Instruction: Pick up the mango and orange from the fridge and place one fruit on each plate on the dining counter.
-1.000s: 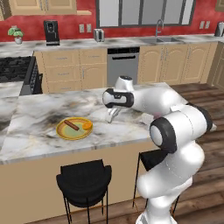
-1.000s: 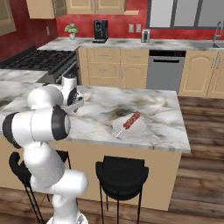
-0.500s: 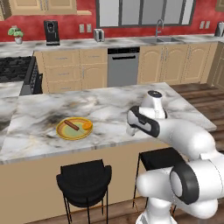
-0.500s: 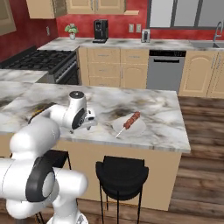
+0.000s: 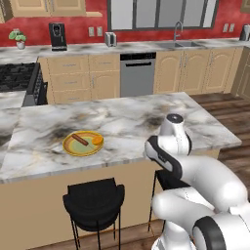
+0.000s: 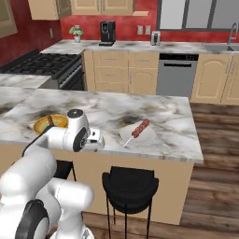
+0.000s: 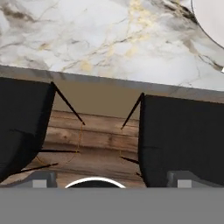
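Note:
On the marbled dining counter (image 5: 127, 117) lies the yellow plate (image 5: 73, 146) with a sausage and the orange (image 5: 97, 139) at its right rim. The white plate (image 6: 148, 136) with a red skewer lies nearer the counter's right end; its rim (image 7: 210, 17) also shows in the hand view. My gripper (image 6: 98, 142) hangs at the counter's front edge between the two plates, pointing down at the stools. Its jaws (image 7: 113, 181) stand wide open with nothing between them. My own arm hides part of the yellow plate (image 6: 52, 120) in the right base view. The mango and the fridge are out of view.
Black stools (image 5: 93, 205) (image 6: 130, 184) (image 7: 183, 140) stand under the counter's front edge. A stove (image 5: 17, 78), wall cabinets, a dishwasher (image 5: 137, 73) and a sink line the far wall. Wooden floor lies open to the right (image 6: 214, 154).
The arm has swung from beside the yellow plate to the right and back to the counter's front edge. The gripper stays open. The plates and the fruit have not moved.

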### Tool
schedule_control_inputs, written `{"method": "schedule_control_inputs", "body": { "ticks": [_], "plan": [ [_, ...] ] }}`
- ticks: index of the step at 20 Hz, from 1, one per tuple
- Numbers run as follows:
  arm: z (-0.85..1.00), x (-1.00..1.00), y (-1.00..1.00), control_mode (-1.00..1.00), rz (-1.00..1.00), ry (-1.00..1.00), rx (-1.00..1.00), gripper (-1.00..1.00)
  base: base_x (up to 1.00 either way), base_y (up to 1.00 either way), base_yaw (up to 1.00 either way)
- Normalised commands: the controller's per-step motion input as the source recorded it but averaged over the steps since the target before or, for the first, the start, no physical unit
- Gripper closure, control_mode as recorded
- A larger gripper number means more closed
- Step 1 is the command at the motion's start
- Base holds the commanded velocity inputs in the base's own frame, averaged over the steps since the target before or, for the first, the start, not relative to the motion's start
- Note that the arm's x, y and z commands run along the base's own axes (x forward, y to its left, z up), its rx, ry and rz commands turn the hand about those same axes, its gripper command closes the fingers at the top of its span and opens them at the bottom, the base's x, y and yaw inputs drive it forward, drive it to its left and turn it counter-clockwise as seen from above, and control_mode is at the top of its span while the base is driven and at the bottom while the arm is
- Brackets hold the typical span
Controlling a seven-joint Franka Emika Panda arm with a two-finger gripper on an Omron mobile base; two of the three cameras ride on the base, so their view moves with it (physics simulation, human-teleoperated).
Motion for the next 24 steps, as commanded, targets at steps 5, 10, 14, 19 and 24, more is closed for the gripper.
{"method": "schedule_control_inputs", "body": {
  "ticks": [5,10,14,19,24],
  "plan": [
    [0.00,0.00,-0.26,-1.00,-0.07,0.00,0.09,-1.00,0.00,0.00,0.00],
    [0.00,-0.06,-0.08,1.00,-0.03,0.00,0.01,-1.00,-0.13,-0.24,-0.02],
    [0.00,0.00,0.00,1.00,0.00,0.00,0.00,-1.00,-0.25,-0.74,-0.12],
    [0.00,0.00,0.00,1.00,0.00,0.00,0.00,-1.00,-0.01,-0.96,-0.21],
    [0.00,0.00,0.00,1.00,0.00,0.00,0.00,-1.00,0.00,-1.00,-0.21]
  ]
}}
